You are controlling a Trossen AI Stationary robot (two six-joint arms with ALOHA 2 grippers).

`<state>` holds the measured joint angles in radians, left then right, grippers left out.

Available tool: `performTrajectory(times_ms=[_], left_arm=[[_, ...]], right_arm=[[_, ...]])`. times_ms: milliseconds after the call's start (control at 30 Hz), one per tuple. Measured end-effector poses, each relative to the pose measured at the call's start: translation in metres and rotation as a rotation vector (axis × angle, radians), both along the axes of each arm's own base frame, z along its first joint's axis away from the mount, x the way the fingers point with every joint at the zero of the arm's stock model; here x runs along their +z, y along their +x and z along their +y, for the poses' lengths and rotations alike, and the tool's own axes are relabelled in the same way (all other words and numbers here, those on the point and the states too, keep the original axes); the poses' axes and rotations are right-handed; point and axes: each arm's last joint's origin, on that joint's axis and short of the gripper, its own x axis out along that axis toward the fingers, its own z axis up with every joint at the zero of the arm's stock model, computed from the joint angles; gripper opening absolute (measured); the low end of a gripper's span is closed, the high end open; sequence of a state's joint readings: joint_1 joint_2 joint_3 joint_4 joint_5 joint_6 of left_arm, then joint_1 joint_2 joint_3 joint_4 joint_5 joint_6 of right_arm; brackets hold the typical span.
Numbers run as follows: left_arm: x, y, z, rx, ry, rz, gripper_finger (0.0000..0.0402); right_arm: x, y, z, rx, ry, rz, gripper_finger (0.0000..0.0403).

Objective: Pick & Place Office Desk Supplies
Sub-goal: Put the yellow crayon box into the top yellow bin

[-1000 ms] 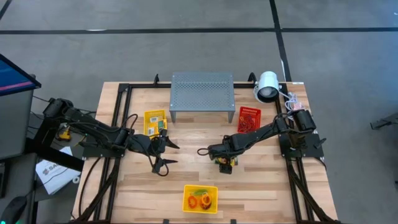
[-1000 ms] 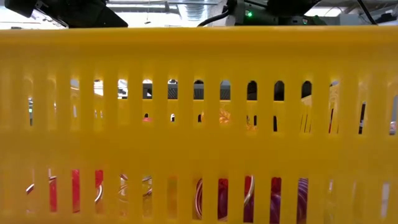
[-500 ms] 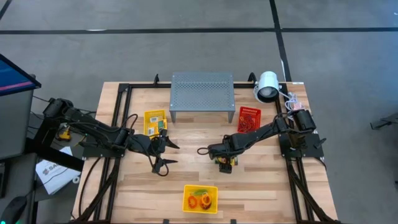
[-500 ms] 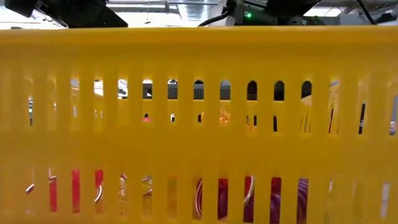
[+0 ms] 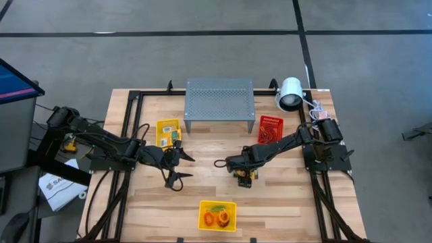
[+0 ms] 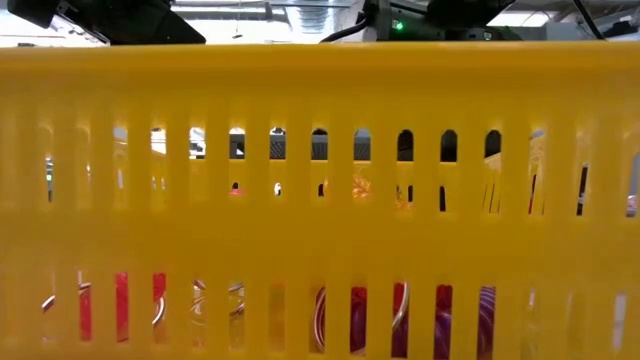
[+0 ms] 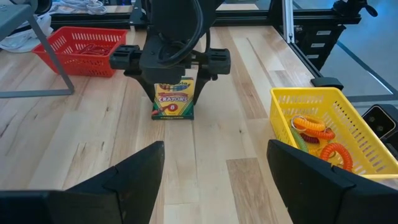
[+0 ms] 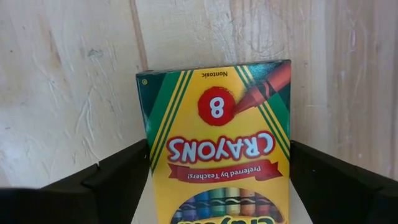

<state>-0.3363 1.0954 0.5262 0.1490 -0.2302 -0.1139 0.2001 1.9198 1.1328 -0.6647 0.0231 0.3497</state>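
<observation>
I have the right gripper (image 5: 244, 177) low over the table (image 5: 290, 202), just right of centre in the high view, with a crayon box (image 8: 214, 143) lying flat between its fingers (image 8: 115, 174). The right wrist view shows a finger at each side of the box, right against its edges; I cannot tell whether they press it or merely flank it. From the left wrist view the box (image 7: 173, 98) lies flat on the wood beneath that gripper.

My left gripper (image 5: 177, 167) waits left of centre, jaws spread wide, holding nothing.

Another crayon box (image 5: 173, 136) lies in the yellow tray (image 5: 162, 125) at upper left of centre. The red basket (image 5: 270, 120), right of the grey stand (image 5: 219, 98), holds rubber bands (image 5: 268, 136). At bottom centre, the yellow basket (image 5: 204, 206) holds orange and red bands (image 5: 217, 217); it fills the low view.
</observation>
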Motion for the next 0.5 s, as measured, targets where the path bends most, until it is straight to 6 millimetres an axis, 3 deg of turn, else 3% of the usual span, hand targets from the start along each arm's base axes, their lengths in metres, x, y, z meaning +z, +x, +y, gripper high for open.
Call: performTrajectory(times_ms=[500], left_arm=[[0.0000, 0.0000, 0.0000, 0.000, 0.000, 0.000, 0.0280]], right_arm=[[-0.0001, -0.0005, -0.0001, 0.001, -0.001, 0.005, 0.0340]])
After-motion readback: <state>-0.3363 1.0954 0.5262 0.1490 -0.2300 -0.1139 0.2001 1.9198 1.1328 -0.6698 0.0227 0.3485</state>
